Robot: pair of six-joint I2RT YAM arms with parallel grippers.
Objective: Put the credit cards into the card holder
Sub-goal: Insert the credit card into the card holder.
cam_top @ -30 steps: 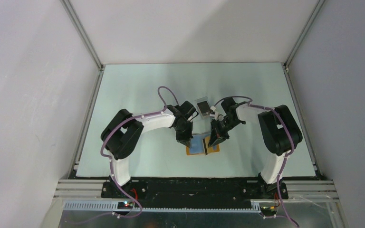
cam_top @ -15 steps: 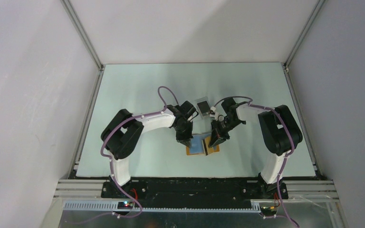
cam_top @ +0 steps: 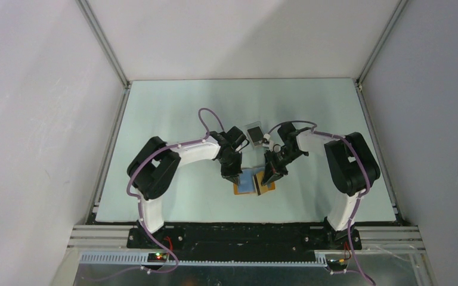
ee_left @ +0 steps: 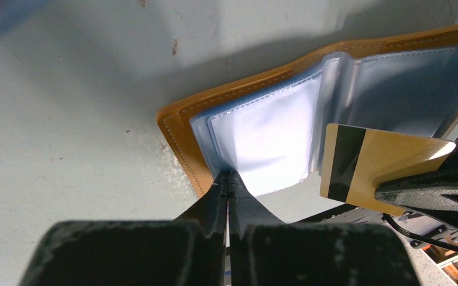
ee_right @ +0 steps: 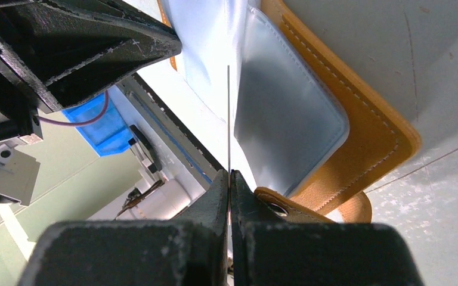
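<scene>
left wrist: left tool (ee_left: 226, 183) pinches card holder (ee_left: 182, 137) sleeve; right tool (ee_right: 229, 177) clamps gold card (ee_left: 387, 167) beside it

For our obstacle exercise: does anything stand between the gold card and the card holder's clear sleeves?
Nothing visible does. The gold card, in the right gripper, hangs beside the clear sleeves of the card holder; the left gripper pinches one sleeve.

The card holder (ee_left: 182, 128) looks like matt stitched leather, its plastic sleeves (ee_left: 268, 143) glossy, the credit card (ee_left: 387, 164) smooth.

orange card holder (ee_left: 182, 132) lies spread open; gold black-striped card (ee_left: 387, 162) hangs over it.
</scene>
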